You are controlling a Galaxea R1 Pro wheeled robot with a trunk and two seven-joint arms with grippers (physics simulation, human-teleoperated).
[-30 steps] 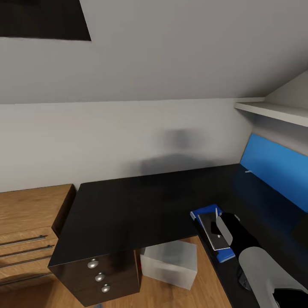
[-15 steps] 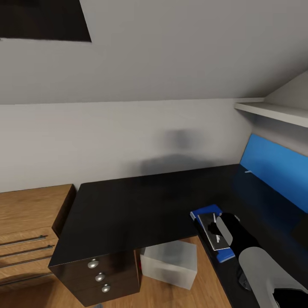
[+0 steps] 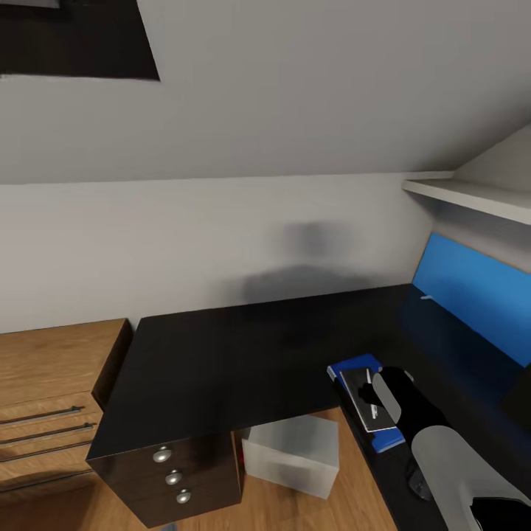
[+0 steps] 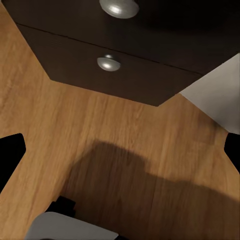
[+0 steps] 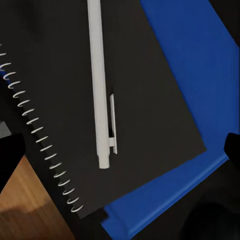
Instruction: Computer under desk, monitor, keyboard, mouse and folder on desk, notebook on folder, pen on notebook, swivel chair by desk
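Pen (image 5: 101, 95) on notebook (image 5: 145, 105), folder (image 5: 200, 65), glossy black desk (image 3: 236, 354), wood floor (image 4: 125, 150)

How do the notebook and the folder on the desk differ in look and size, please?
The notebook is dark grey with a white spiral binding; the folder is bright blue and plain. The notebook is smaller, so the folder's edge shows around it. The notebook lies on top with the pen on it; the folder lies on the desk. Both are flat rectangles.
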